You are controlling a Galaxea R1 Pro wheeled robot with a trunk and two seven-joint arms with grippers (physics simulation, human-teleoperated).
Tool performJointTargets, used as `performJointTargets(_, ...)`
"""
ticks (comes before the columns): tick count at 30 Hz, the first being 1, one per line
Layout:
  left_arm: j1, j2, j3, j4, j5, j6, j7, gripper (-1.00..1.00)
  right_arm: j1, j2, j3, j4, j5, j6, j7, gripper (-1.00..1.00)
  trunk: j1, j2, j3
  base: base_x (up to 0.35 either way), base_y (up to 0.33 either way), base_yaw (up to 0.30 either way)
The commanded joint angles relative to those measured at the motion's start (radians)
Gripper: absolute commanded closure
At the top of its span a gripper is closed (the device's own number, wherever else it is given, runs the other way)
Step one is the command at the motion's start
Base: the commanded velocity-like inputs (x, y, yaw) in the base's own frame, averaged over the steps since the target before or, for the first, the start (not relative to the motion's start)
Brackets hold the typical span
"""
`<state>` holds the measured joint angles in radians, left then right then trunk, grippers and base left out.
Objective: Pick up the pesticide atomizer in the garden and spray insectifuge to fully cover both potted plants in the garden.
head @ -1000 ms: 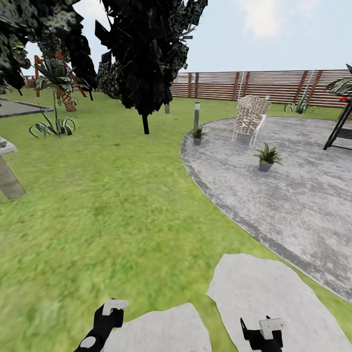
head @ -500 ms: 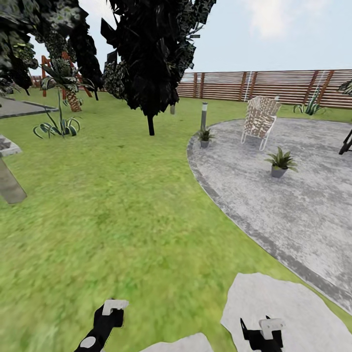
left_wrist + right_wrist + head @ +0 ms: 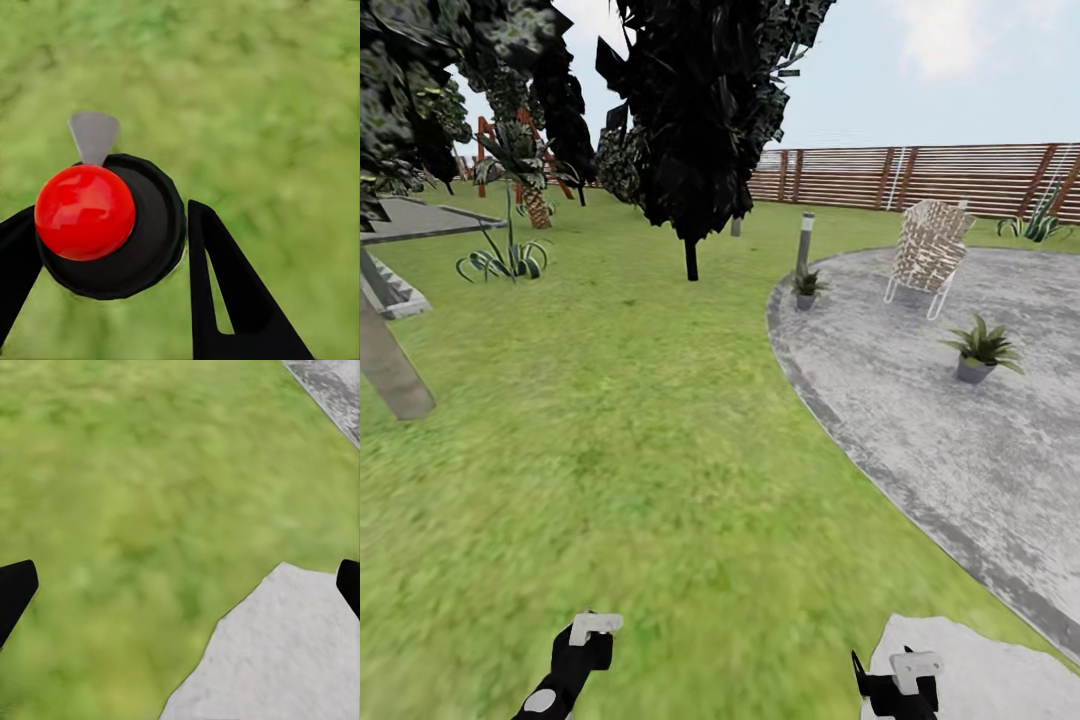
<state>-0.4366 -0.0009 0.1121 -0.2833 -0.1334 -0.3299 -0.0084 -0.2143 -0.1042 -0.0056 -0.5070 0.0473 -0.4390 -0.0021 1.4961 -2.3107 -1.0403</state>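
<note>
I am out on the garden lawn [image 3: 620, 420]. Two potted plants stand on the round grey stone patio [image 3: 920, 440]: one [image 3: 806, 285] at its near-left rim by a bollard lamp, the other [image 3: 981, 352] farther right. The pesticide atomizer is seen in the left wrist view. My left gripper [image 3: 585, 640] and right gripper [image 3: 900, 675] hang low at the picture's bottom edge. In the left wrist view the left gripper [image 3: 101, 225] is closed around the atomizer, with a red ball [image 3: 84, 211] on a black disc seen between its fingers over grass. The right gripper [image 3: 184, 574] is open and holds nothing.
A dark tree [image 3: 695, 130] rises ahead, with the grey bollard lamp [image 3: 805, 240] and a white lattice chair [image 3: 930, 252] beyond. A brown slatted fence [image 3: 920, 178] closes the back. A grey slanted post [image 3: 390, 365] stands at left. A stepping stone [image 3: 980, 675] lies under my right gripper.
The whole view has shifted: plants, chair and tree slid rightward and the stepping stones dropped toward the bottom edge, so the camera moved. Both arms keep the same pose.
</note>
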Motion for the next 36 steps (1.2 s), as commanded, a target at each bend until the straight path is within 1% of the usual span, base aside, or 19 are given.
performJointTargets(1,-0.001,-0.001,0.008,0.001,-0.011,-0.004,-0.002,1.0,0.0,0.0,-0.001,0.001,0.005,-0.003,0.0,-1.0,0.0,0.0,-0.001,0.338,0.102,0.001)
performJointTargets(36,-0.001,-0.001,0.008,0.001,-0.01,-0.005,-0.002,1.0,0.0,0.0,-0.001,0.001,0.005,-0.003,0.001,-1.0,0.0,0.0,-0.001,0.338,0.12,0.0)
